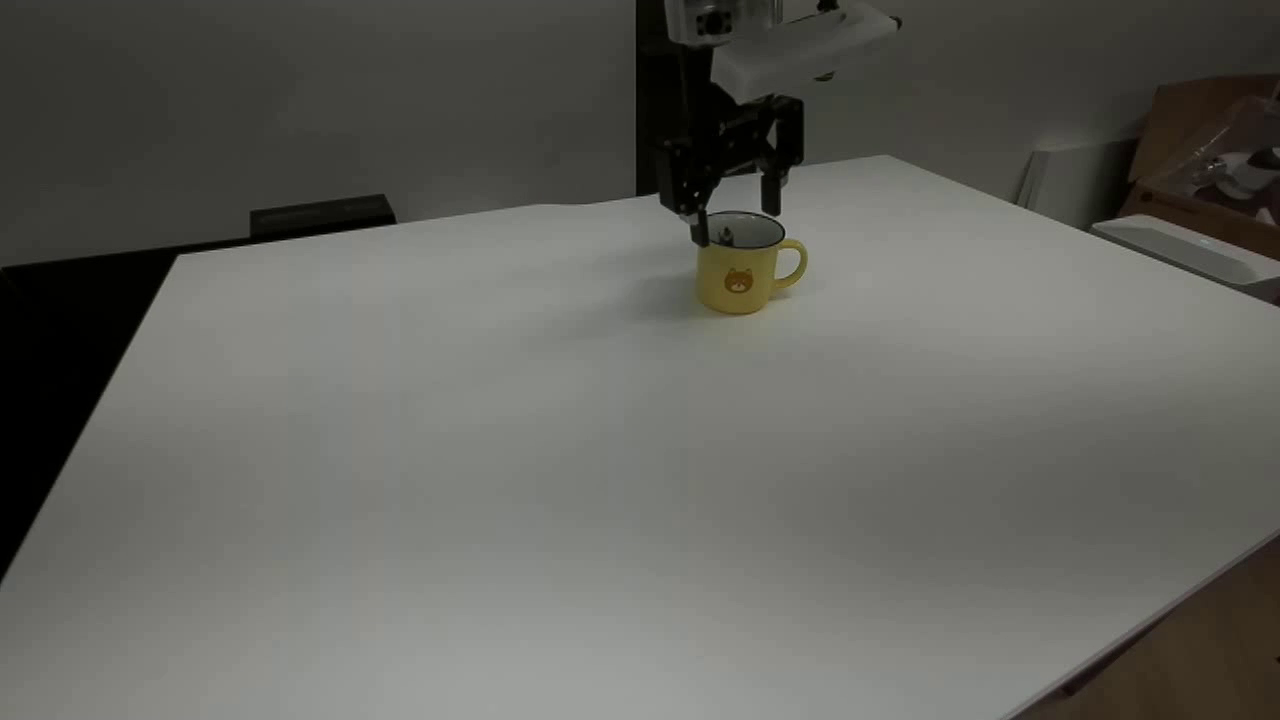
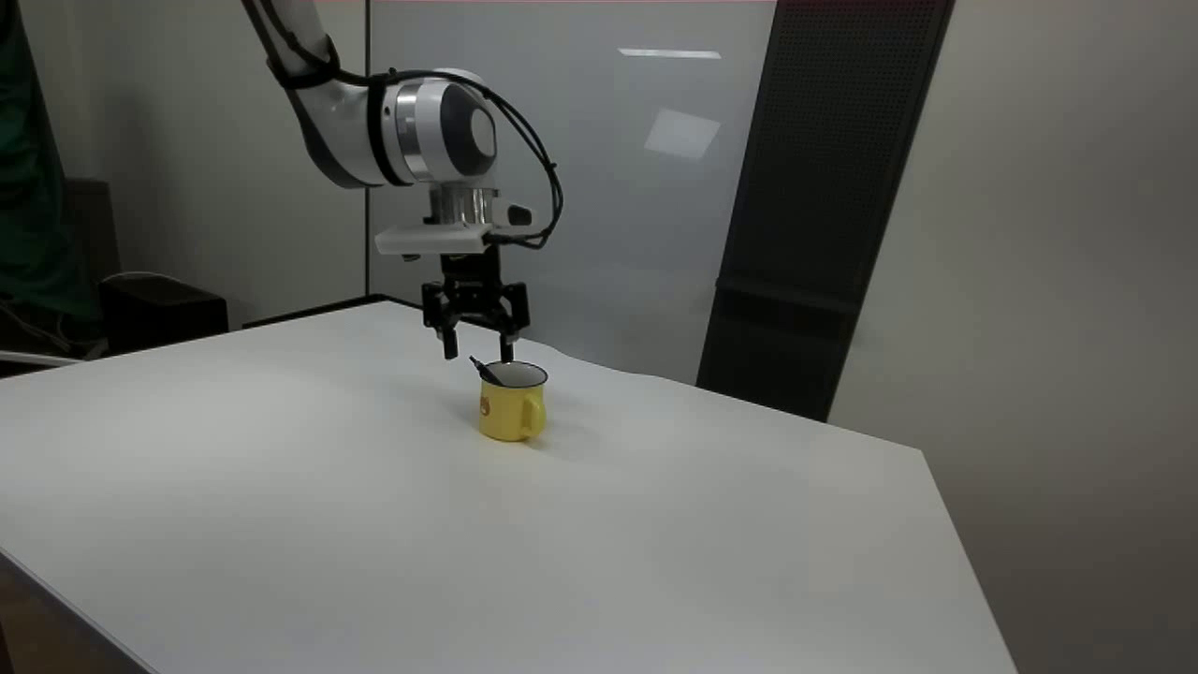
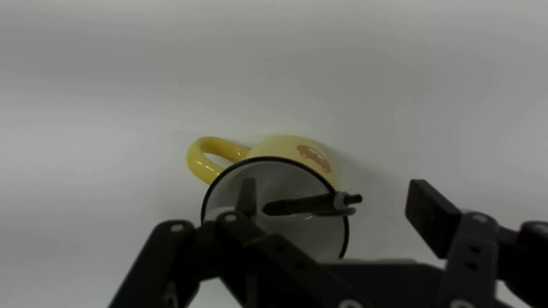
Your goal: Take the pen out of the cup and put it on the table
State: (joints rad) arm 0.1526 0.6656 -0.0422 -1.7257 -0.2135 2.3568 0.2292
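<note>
The yellow cup (image 1: 738, 298) stands upright on the white table (image 1: 480, 450); it also shows in an exterior view (image 2: 506, 417) and in the wrist view (image 3: 278, 147). The dark pen (image 3: 306, 205) leans inside the cup, its clicker end over the rim; its top shows in both exterior views (image 1: 727, 237) (image 2: 484, 372). My gripper (image 2: 478, 353) points down just above the cup, open and empty. In the wrist view, its fingers (image 3: 334, 203) lie on either side of the pen's upper end, one over the cup's mouth and one outside the rim. Neither visibly touches the pen.
A cardboard box (image 1: 1160, 160) and a white device (image 1: 1185, 248) stand beyond the table's side edge. A dark box (image 1: 322, 216) stands behind the far edge. A dark panel (image 2: 796, 225) and a whiteboard (image 2: 580, 234) stand behind the table in an exterior view.
</note>
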